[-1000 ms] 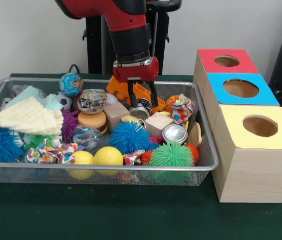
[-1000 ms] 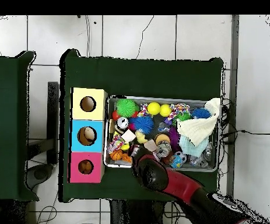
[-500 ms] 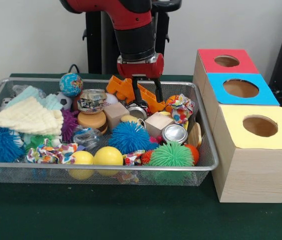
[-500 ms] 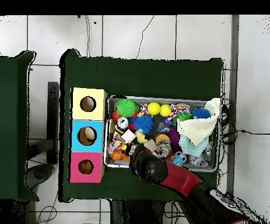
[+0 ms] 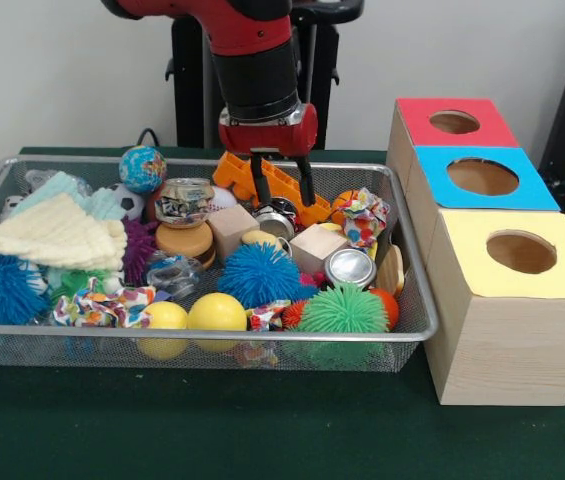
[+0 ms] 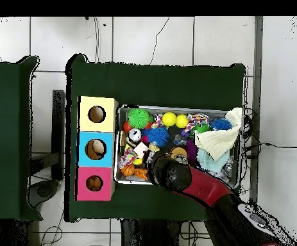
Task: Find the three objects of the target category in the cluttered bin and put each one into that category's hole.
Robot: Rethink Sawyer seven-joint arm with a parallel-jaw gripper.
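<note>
Wire mesh bin (image 5: 417, 318): lower left to centre of front view, full of clutter; gripper (image 5: 280, 190): upper centre, over bin's far side, fingers apart, empty, tips just above orange plastic toy (image 5: 287, 186); orange basketball (image 6: 129, 171): overhead view, bin's lower-left corner, nr red box; red-panelled box hole (image 5: 454, 122): upper right, open; blue spiky ball (image 5: 257, 273), green spiky ball (image 5: 340, 310), 2 yellow balls (image 5: 216, 312): front of bin.

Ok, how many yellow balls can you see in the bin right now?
2, side by side against the wire basket's front rim: one yellow ball on the left, the other yellow ball on its right. Clutter may hide more.
</note>
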